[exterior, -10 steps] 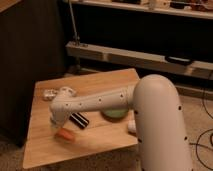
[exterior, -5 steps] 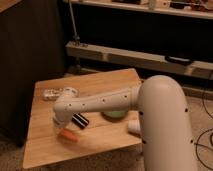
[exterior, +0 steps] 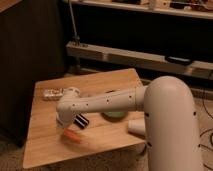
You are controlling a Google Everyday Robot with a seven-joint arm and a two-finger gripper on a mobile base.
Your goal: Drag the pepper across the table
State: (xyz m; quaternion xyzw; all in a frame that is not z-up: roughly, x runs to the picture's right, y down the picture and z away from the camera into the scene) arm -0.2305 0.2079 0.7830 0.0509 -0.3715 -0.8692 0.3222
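Orange-red, your pepper is held over the light-wood surface near its front edge. Your claw holds it beside the black striped block; its spread cannot be told.

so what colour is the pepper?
Orange-red pepper, held by the end effector above the table; camera view.

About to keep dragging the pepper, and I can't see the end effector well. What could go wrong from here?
1. The end effector is hidden under the arm's wrist with the pepper in its grip, so contact may slip unnoticed.
2. The pepper is held above the table near its front edge; dragging further forward could carry it off.
3. The black block lies right beside the wrist and could get swept along.
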